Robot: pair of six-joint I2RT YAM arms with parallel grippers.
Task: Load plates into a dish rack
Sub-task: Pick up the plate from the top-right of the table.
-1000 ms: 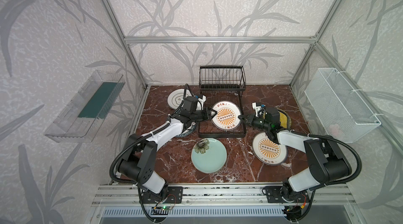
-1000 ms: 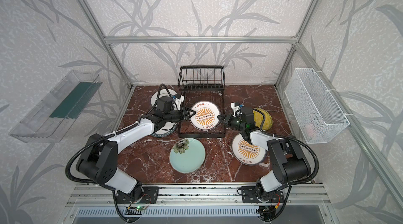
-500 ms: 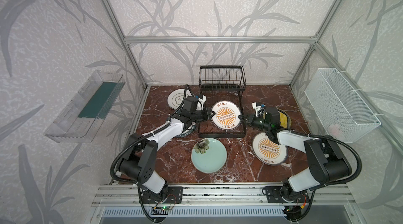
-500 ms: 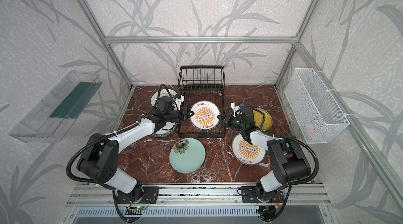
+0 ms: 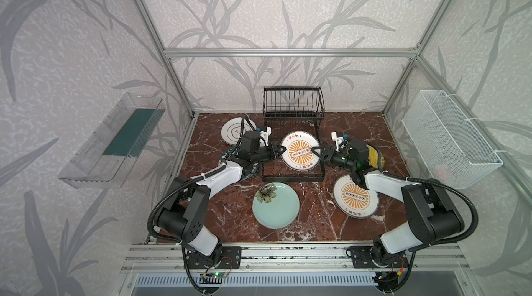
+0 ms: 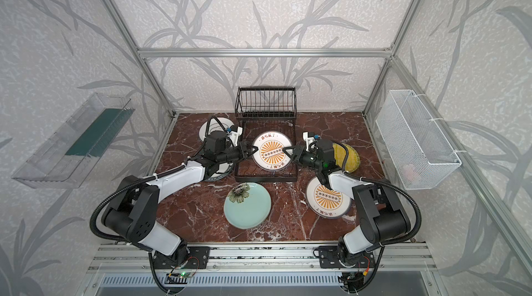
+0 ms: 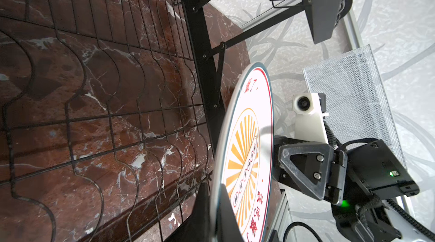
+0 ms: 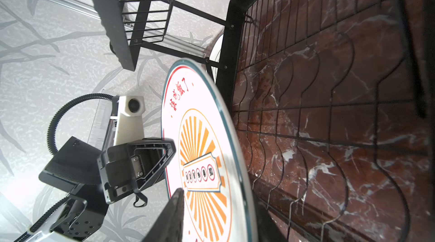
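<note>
- Sunburst plate (image 7: 244, 158): seen nearly edge-on, above the rack's base.
- Left gripper (image 7: 214, 205): dark fingers clamped on the plate's near rim, one on each face.
- Right gripper (image 7: 276, 158): at the plate's far rim, on the decorated side.
- Dish rack (image 7: 200, 47): black wire grid base on the marble table (image 7: 47, 69).
- White mesh basket (image 7: 353, 92): beyond the right gripper.

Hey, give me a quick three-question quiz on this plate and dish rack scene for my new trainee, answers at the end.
1. True or false: a plate already stands in the upright slots of the dish rack.
2. How many plates with an orange sunburst are in view? A one; B two; C three.
3. Fill in: the ___ gripper is clamped shut on the held plate's rim.
Key: 1 false; 2 B, the held sunburst plate and the tabletop sunburst plate; 3 left gripper.
</note>
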